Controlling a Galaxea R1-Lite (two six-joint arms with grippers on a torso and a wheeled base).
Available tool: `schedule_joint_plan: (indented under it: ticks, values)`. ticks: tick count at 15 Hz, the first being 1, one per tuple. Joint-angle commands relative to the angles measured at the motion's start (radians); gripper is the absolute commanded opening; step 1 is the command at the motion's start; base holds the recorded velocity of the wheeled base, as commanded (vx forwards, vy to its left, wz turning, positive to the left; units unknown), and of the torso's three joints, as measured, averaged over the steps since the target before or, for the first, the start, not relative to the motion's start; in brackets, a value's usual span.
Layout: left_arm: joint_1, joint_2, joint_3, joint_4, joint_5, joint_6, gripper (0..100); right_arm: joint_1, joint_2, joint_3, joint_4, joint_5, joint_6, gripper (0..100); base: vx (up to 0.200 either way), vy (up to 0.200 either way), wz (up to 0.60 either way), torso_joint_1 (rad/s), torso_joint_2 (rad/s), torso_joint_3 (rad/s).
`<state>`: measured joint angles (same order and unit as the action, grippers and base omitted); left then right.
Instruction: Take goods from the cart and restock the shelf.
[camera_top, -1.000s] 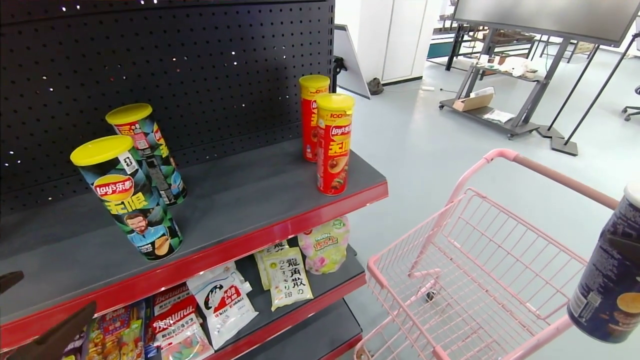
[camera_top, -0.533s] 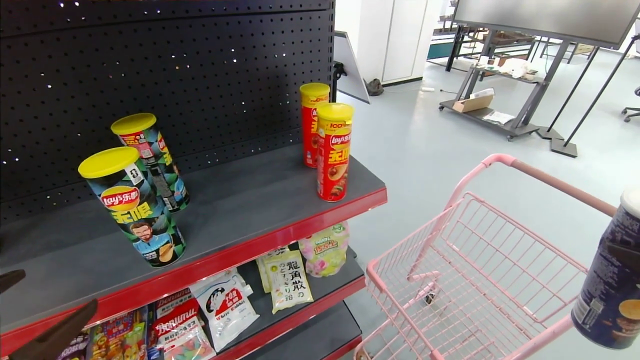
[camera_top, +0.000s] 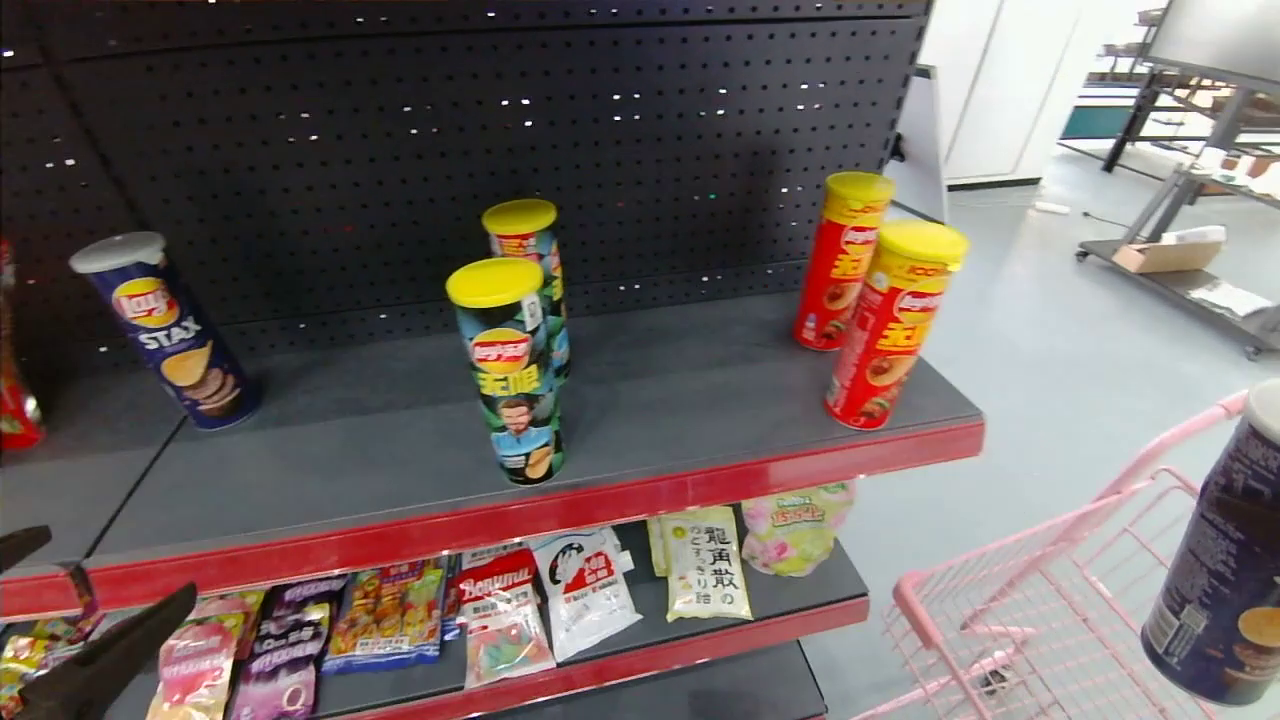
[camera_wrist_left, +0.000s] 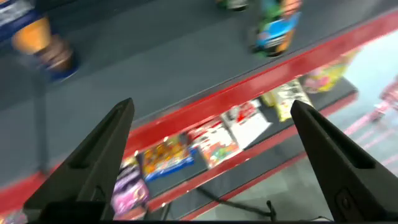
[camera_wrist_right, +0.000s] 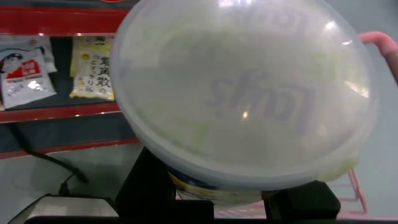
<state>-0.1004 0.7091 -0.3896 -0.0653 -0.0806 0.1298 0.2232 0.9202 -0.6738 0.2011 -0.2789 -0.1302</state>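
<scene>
right claw (camera_wrist_right: 227, 200) clamping navy can (camera_top: 1215, 560), hanging it over cart (camera_top: 1050, 545) rim, well apart from shelf (camera_top: 700, 400). so pickup looking done, placing not yet.

left claw (camera_wrist_left: 211, 162) gaping wide, carrying nothing, sitting low in front of shelf's left part.

shelf already carrying matching can (camera_top: 165, 330) far left, green cans (camera_top: 505, 370) mid, red cans (camera_top: 885, 320) right end.

guessing gap beside matching can is target. red and green cans standing between, so arm needing to be clearing them.

bags (camera_top: 590, 600) lying on lower shelf (camera_top: 800, 600).

cart contents: can't tell.
</scene>
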Motion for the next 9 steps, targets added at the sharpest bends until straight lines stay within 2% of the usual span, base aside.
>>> schedule_joint_plan:
  ticks: [1, 4, 7, 9]
  values:
    - [0.002, 0.003, -0.002, -0.001, 0.004, 0.004, 100, -0.002, -0.006, 0.003, 0.0, 0.0, 0.001, 0, 0.0, 0.0, 0.0, 0.0, 0.0, 0.0]
    - [0.005, 0.003, -0.002, -0.001, 0.004, 0.024, 100, -0.03, -0.095, 0.057, -0.009, -0.003, 0.001, 0, 0.0, 0.0, 0.0, 0.0, 0.0, 0.0]
    - [0.004, 0.003, -0.002, -0.001, 0.005, 0.039, 100, -0.035, -0.205, 0.188, -0.164, 0.003, 0.003, 0, 0.0, 0.0, 0.0, 0.0, 0.0, 0.0]
    - [0.005, 0.0, -0.002, -0.001, 0.005, 0.045, 100, -0.035, -0.279, 0.249, -0.195, 0.001, -0.009, 0, 0.0, 0.0, 0.0, 0.0, 0.0, 0.0]
